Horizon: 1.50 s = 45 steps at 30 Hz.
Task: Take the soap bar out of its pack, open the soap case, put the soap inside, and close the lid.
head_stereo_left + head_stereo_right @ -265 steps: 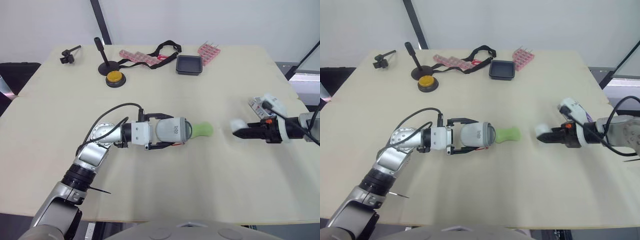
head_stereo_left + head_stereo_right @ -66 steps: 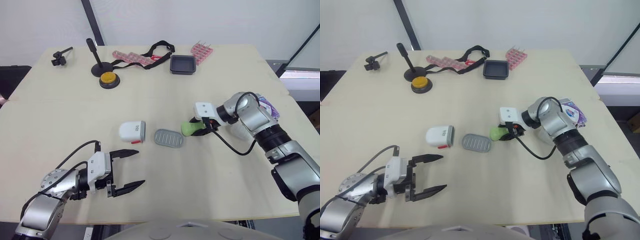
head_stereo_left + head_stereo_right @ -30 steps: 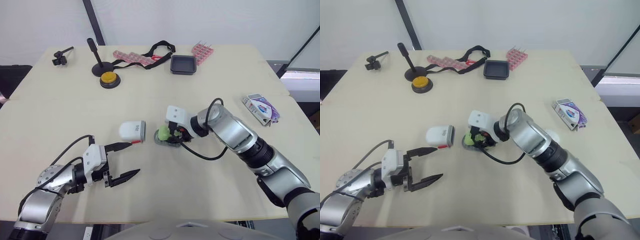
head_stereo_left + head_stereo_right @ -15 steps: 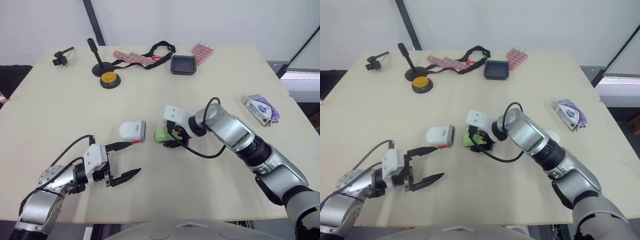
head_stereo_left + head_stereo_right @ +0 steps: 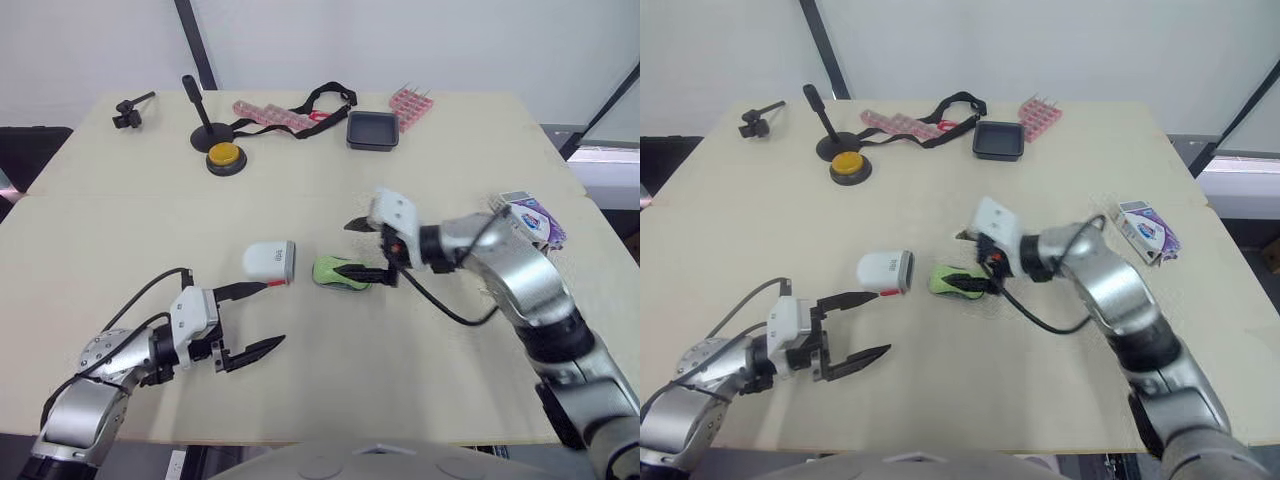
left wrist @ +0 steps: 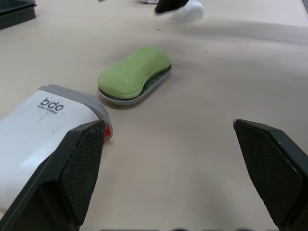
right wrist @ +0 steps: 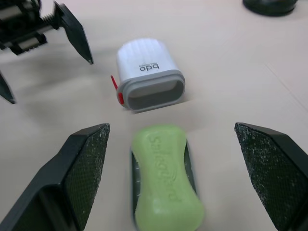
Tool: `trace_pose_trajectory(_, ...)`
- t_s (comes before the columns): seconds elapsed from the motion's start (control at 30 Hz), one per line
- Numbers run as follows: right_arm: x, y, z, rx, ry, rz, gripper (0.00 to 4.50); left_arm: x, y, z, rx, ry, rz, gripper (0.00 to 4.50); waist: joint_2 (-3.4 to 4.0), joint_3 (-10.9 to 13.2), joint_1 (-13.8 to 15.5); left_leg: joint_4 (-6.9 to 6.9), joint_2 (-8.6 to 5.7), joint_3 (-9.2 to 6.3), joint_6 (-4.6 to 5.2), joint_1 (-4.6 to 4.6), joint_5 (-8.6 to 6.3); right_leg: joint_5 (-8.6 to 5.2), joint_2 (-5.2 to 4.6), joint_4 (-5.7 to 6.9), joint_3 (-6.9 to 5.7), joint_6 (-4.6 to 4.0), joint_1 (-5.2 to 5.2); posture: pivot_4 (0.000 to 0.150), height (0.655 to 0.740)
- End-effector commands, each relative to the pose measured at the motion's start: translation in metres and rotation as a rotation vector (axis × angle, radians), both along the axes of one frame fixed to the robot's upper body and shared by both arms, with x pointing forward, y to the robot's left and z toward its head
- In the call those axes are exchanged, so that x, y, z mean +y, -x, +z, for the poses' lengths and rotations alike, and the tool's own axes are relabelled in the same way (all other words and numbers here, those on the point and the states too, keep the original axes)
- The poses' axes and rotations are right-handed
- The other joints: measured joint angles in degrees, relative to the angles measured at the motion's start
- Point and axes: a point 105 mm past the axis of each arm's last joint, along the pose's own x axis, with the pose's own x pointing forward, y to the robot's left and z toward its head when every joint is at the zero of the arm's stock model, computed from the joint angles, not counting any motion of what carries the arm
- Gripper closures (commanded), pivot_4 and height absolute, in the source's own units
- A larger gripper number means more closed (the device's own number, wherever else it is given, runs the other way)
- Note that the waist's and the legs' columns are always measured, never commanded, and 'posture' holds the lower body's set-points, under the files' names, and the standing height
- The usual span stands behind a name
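Soap (image 5: 338, 270) sits on case base (image 6: 155, 83), lid (image 5: 270, 261) just beside (pack (image 5: 530, 218) well apart).

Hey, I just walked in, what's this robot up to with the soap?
The robot is packing a soap bar into its case. The green soap bar lies out of its pack on the case's grey tray. The right pincer is open over the soap, not gripping it. The white lid lies on its side to the robot's left of the tray, not yet fitted. The left pincer is open near the lid, holding nothing. The soap pack sits off to the robot's right.
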Motion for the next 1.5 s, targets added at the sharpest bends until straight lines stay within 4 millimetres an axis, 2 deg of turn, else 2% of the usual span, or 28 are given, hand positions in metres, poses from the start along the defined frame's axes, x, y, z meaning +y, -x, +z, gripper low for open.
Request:
trace_pose_trajectory(0.03,-0.028,0.017,0.016,-0.136,-0.103,-0.039,0.03,-0.003,-0.003,0.011,-0.037,0.000,-0.022,0.00,0.01,0.0,-0.1,0.00,0.00,0.00,0.02,-0.01,-0.01,0.00,0.00,0.01,0.00,0.00,0.00,0.150,0.7291)
trace_pose_trajectory(0.17,-0.055,0.044,0.000,-0.190,-0.141,-0.067,0.03,-0.002,-0.007,0.014,-0.051,-0.007,-0.033,0.00,0.03,0.0,-0.4,-0.01,0.04,-0.01,0.28,0.01,-0.15,-0.07,-0.12,0.00,0.02,-0.11,0.02,0.150,0.7291)
trace_pose_trajectory(0.27,-0.070,0.056,-0.022,-0.186,-0.138,-0.112,0.03,-0.001,-0.010,0.013,-0.049,-0.010,-0.029,0.00,0.04,-0.1,-0.9,-0.01,0.06,-0.01,0.33,0.03,-0.16,-0.15,-0.12,0.00,0.04,-0.26,0.03,0.150,0.7291)
trace_pose_trajectory(0.4,-0.080,0.066,-0.051,-0.178,-0.114,-0.158,0.03,-0.003,-0.013,0.015,-0.058,-0.005,-0.029,0.00,0.01,-0.1,-1.2,-0.01,0.05,-0.02,0.39,0.01,-0.18,-0.17,-0.13,-0.07,0.00,-0.28,0.04,0.150,0.7291)
trace_pose_trajectory(0.47,-0.082,0.068,-0.058,-0.174,-0.116,-0.168,0.03,-0.002,-0.014,0.017,-0.070,-0.011,-0.028,0.00,0.02,-0.1,-1.4,0.00,0.05,-0.02,0.40,0.00,-0.18,-0.17,-0.16,-0.08,-0.01,-0.29,0.05,0.150,0.7291)
trace_pose_trajectory(0.57,-0.082,0.069,-0.059,-0.180,-0.121,-0.171,0.03,0.007,-0.023,0.022,-0.102,-0.031,-0.008,0.00,0.05,-0.2,-1.7,0.00,0.04,-0.02,0.43,0.01,-0.18,-0.17,-0.15,-0.08,0.00,-0.29,0.05,0.150,0.7291)
trace_pose_trajectory(0.7,-0.085,0.070,-0.065,-0.170,-0.116,-0.181,0.03,0.023,-0.051,0.041,-0.175,-0.055,0.042,0.00,0.04,-0.2,-1.4,0.00,0.04,-0.06,0.47,0.01,-0.15,-0.17,-0.15,-0.08,-0.05,-0.29,0.06,0.150,0.7291)
trace_pose_trajectory(0.8,-0.086,0.070,-0.067,-0.166,-0.111,-0.181,0.03,0.029,-0.070,0.049,-0.225,-0.129,0.003,0.00,0.05,-0.2,-1.4,0.01,-0.06,-0.05,0.53,0.00,-0.15,-0.17,-0.26,-0.08,-0.06,-0.29,0.08,0.150,0.7291)
trace_pose_trajectory(1.0,-0.088,0.069,-0.057,-0.173,-0.108,-0.171,0.03,0.037,-0.087,0.040,-0.158,-0.286,-0.128,0.00,0.07,-0.2,-1.6,0.01,-0.09,-0.05,0.58,-0.01,-0.15,-0.17,-0.30,-0.08,-0.07,-0.29,0.09,0.150,0.7291)
trace_pose_trajectory(1.13,-0.088,0.068,-0.055,-0.167,-0.107,-0.164,0.03,0.038,-0.092,0.025,-0.096,-0.401,-0.235,0.00,0.04,-0.2,-1.4,0.01,-0.09,-0.06,0.58,-0.03,-0.15,-0.17,-0.32,-0.08,-0.09,-0.29,0.09,0.150,0.7291)
trace_pose_trajectory(1.33,-0.087,0.069,-0.058,-0.162,-0.102,-0.159,0.03,0.031,-0.101,0.016,-0.052,-0.458,-0.307,0.00,0.04,-0.2,-0.8,0.05,-0.12,-0.07,0.59,-0.07,-0.15,-0.17,-0.38,-0.07,-0.13,-0.29,0.10,0.150,0.7291)
trace_pose_trajectory(1.5,-0.086,0.069,-0.059,-0.162,-0.096,-0.157,0.03,0.023,-0.113,0.014,-0.071,-0.460,-0.294,0.00,0.04,-0.2,-0.5,0.05,-0.14,-0.08,0.60,-0.10,-0.15,-0.17,-0.41,-0.06,-0.13,-0.29,0.10,0.150,0.7291)
